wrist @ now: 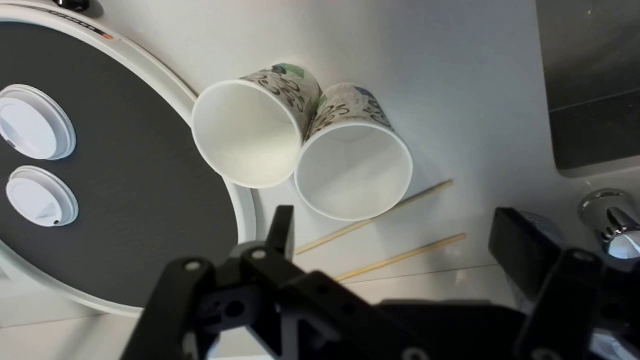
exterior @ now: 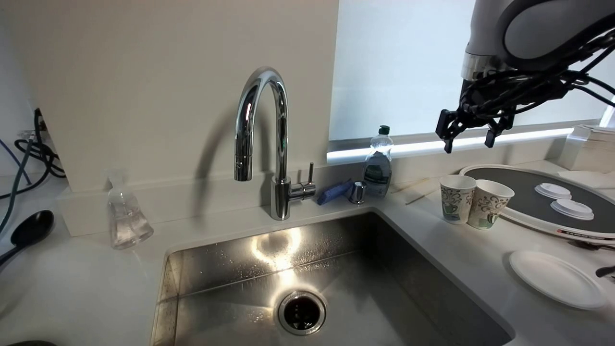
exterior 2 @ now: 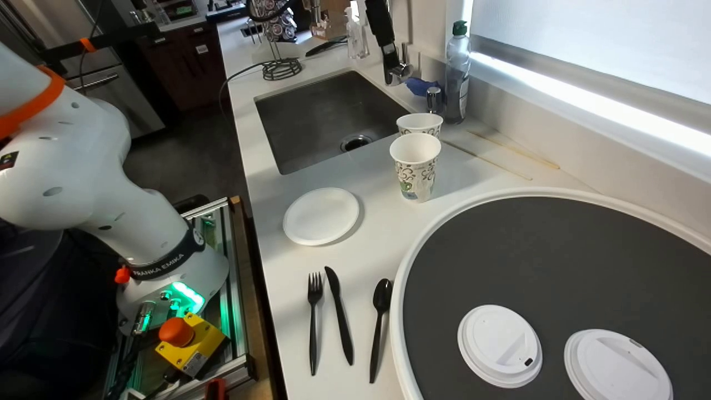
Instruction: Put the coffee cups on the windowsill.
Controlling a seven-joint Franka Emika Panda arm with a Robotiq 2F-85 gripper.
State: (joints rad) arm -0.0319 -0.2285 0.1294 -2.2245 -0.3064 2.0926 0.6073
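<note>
Two off-white patterned paper cups stand upright on the counter, side by side and touching or nearly so. In an exterior view, one cup is nearer the sink and the other cup is by the round board. Both also show in an exterior view, the sink-side cup partly hidden behind the board-side cup. In the wrist view, the board-side cup and sink-side cup look empty. My gripper is open and empty, above the cups before the window. The bright windowsill runs behind.
A soap bottle stands against the backsplash below the sill. Two thin wooden sticks lie beside the cups. A round dark board holds two white lids. A plate, black cutlery, sink and tap are nearby.
</note>
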